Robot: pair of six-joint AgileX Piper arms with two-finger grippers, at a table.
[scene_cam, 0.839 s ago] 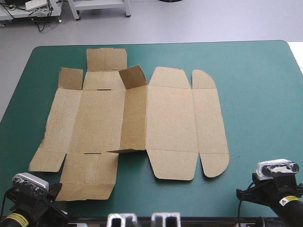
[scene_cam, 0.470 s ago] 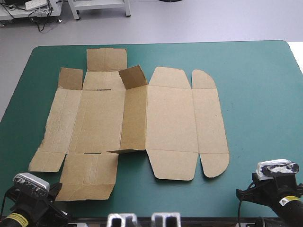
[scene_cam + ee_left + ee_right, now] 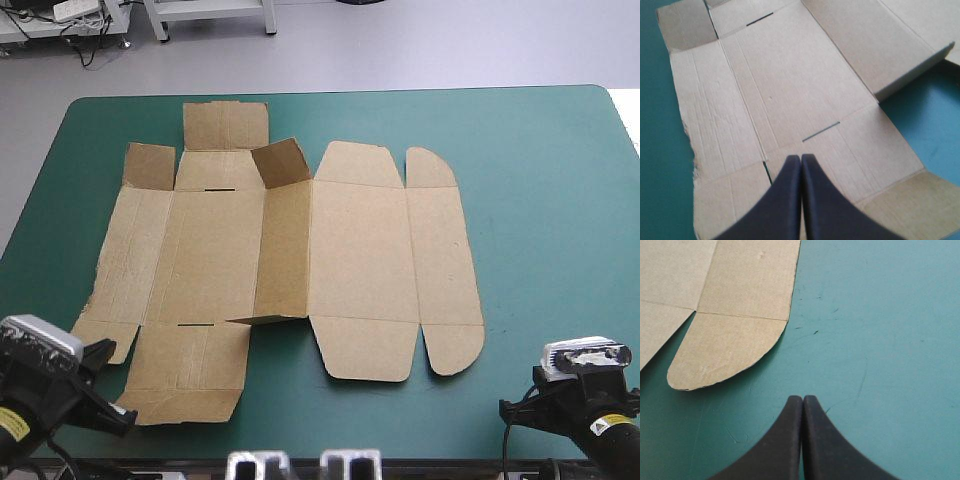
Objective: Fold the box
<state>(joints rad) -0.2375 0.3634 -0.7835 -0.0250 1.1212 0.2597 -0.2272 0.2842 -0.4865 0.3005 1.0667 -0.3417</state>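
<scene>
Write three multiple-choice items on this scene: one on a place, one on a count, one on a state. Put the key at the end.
1. Beside the box, what does the right claw hang over?
A. a raised wall of board
B. the bare teal-green cover
C. a white cloth

2. How many narrow slots are cut in the box's board?
A. one
B. five
C. two

3. How do the fingers of the left claw stand?
A. shut, meeting in one pointed arch over the board
B. wide open over the bare cover
C. open around a raised wall

Key:
1 B: the right wrist view shows only cover under the fingers, with the rounded flap off to one side.
2 C: the left wrist view shows one slot just ahead of the fingertips and one farther off.
3 A: the two black fingers touch along the middle, with flat board beneath.
</scene>
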